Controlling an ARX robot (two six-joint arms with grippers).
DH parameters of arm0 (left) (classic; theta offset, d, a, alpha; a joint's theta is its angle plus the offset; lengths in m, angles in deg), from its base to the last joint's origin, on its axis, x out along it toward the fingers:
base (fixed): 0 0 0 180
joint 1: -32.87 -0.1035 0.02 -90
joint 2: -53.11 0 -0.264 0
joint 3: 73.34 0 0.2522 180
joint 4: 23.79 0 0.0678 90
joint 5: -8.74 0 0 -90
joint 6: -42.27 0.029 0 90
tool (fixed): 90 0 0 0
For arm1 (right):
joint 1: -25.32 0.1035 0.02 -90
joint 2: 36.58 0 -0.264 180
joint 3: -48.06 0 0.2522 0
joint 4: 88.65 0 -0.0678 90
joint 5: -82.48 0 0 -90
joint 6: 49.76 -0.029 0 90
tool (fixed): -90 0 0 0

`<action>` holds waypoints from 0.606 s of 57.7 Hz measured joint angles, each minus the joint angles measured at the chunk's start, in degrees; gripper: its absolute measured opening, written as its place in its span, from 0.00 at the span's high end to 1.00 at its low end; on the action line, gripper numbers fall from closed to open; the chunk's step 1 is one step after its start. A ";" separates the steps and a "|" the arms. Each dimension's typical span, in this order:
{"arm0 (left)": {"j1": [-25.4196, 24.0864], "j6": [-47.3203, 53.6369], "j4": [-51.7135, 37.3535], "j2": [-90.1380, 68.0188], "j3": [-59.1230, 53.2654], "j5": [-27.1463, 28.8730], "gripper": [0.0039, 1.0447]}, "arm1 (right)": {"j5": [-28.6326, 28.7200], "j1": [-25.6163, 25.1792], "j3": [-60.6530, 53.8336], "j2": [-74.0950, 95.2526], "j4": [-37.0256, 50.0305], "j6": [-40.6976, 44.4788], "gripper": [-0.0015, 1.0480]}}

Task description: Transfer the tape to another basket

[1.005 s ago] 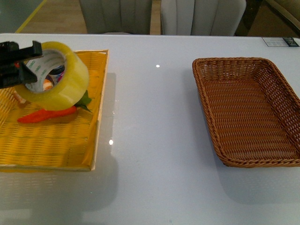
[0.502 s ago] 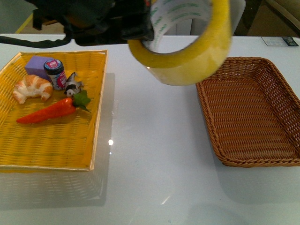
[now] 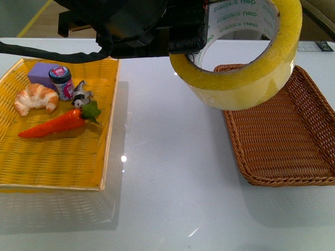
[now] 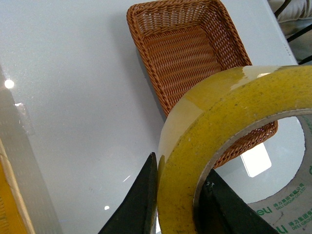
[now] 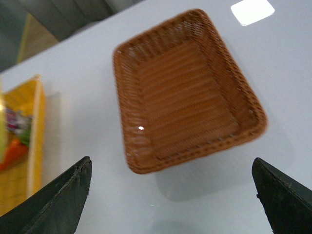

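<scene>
The left claw point(image 4: 179, 195) is clamped on the tape point(image 3: 246, 78), one finger outside the roll's wall and one inside its white, green-printed core. The roll hangs tilted in the air above the white worktop point(image 3: 167, 172), and in the front view it covers the far left corner of the brown wicker basket point(image 3: 277, 146), which has nothing in it. The right claw point(image 5: 173, 195) is spread wide, high over that basket. A croissant point(image 3: 35, 98), carrot point(image 3: 52, 124) and small jar point(image 3: 62, 82) lie in the yellow tray point(image 3: 52, 162) at the left.
</scene>
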State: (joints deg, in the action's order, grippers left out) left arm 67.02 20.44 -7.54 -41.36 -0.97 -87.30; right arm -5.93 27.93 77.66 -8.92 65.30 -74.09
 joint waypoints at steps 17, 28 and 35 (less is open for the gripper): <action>-0.02 -0.13 0.68 0.72 0.00 -0.37 0.86 | 13.55 8.26 -0.17 14.80 28.41 -17.25 0.09; -0.02 -0.13 0.96 0.72 0.00 -0.87 0.86 | 15.10 11.87 -0.59 26.45 41.68 -20.28 0.09; -0.02 -0.13 1.03 0.72 0.00 -1.14 0.86 | 16.17 13.49 -0.59 31.85 45.62 -20.28 0.09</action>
State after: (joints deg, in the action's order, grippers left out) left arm 67.00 20.31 -6.52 -40.64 -0.97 -88.44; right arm 10.24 41.42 77.07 22.93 110.91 -94.38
